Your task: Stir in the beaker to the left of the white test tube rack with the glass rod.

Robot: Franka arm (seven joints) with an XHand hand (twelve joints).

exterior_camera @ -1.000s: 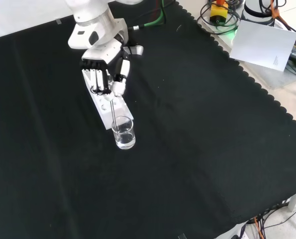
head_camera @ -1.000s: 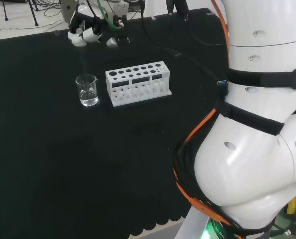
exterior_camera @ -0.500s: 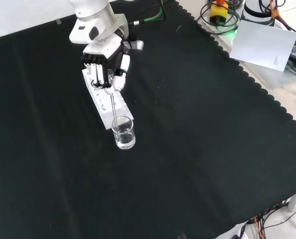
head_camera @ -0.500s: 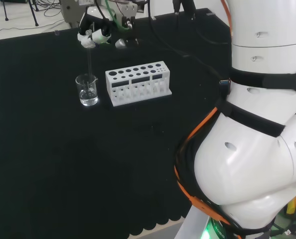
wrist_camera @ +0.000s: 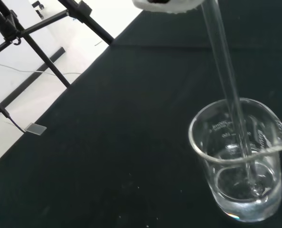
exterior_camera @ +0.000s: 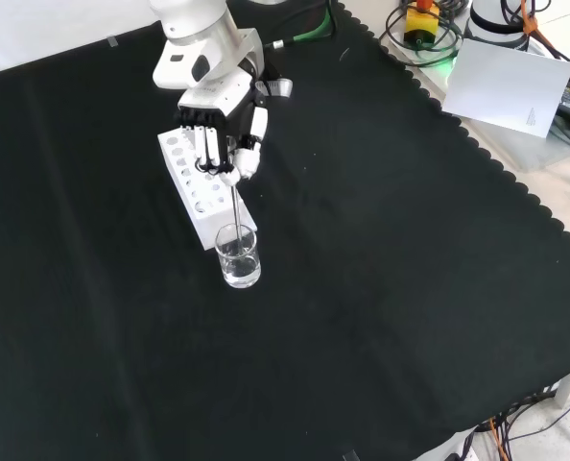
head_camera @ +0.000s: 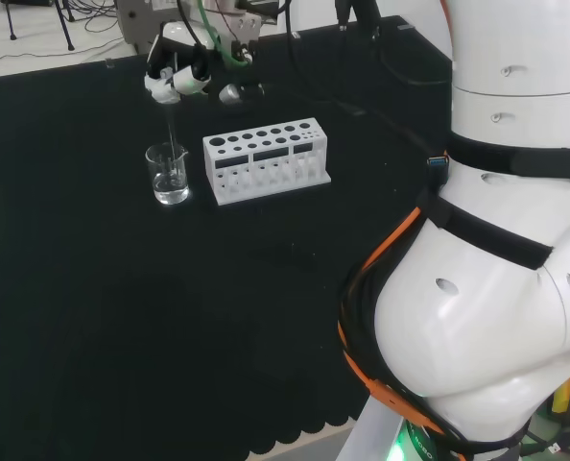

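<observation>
Fingers [exterior_camera: 211, 149] pinch glass rod [wrist_camera: 229, 90], tip in beaker [wrist_camera: 239, 159].

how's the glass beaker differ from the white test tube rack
The clear glass beaker is round and see-through, holding a little clear liquid; the white plastic test tube rack is a long opaque block with rows of holes. The beaker is the smaller of the two. A thin glass rod, held by the hand, dips into the beaker; nothing visibly stands in the rack's top holes. Both stand upright, side by side on the black cloth.
</observation>
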